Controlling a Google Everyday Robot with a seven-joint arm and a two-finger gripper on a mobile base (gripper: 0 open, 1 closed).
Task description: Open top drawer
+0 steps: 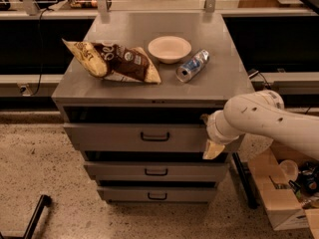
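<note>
Your hand [209,134], spread, is under the desk's [219,86] front right corner. The top drawer [112,137] seems barely open, its handle [155,136] not gripped.

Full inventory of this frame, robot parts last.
cabinet: 1, grey metal, centre
top drawer: 1, grey, uppermost, dark bar handle
lower drawers: 2, grey, stacked beneath it
snack bag: 1, brown and tan, cabinet top, left
bowl: 1, pale, cabinet top, centre
can: 1, blue and silver, lying right of bowl
cardboard box: 1, brown, floor, lower right
arm: 1, white, entering from right
gripper: 1, pale, at top drawer's right end
</note>
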